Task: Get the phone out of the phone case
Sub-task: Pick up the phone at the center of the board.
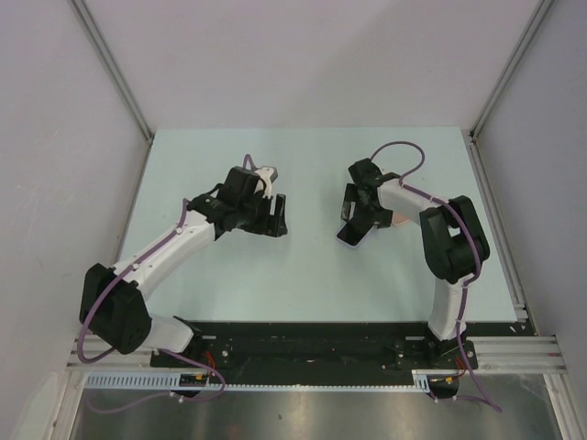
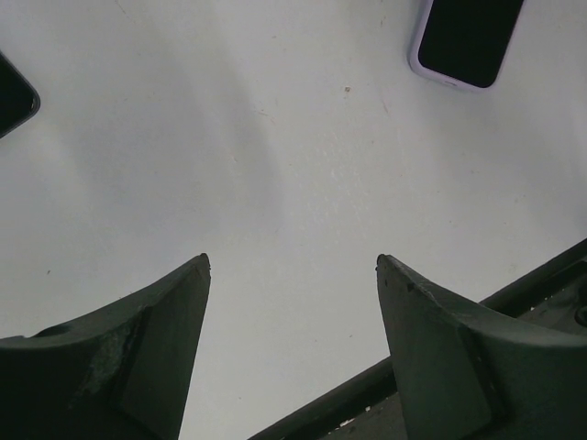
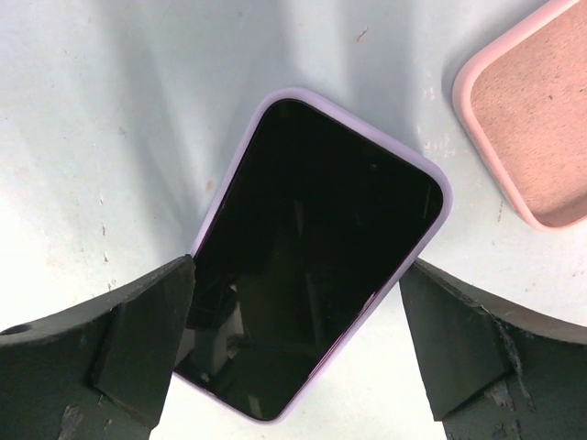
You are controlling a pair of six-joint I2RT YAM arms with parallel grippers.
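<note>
Phone: the phone [image 3: 312, 266] is lying screen up on the table [image 3: 83, 119], sitting inside the lilac phone case [image 3: 273, 96], its screen showing black
Right jaws: spread wide and hanging low, one finger along each long side of the phone; contact cannot be told
Pink case: an empty pink case [image 3: 537, 128] is lying open side up just beside the phone, running off the right edge of the right wrist view
Left jaws: spread, hanging over bare table, well apart from the phone
Across views: the left wrist view is catching only one end of the cased phone at its top edge; the top view is reducing it to a dark sliver under the right jaws
Hard to make out: a dark rounded object [image 2: 13, 96] is poking in at the left edge of the left wrist view, mostly cut off
</note>
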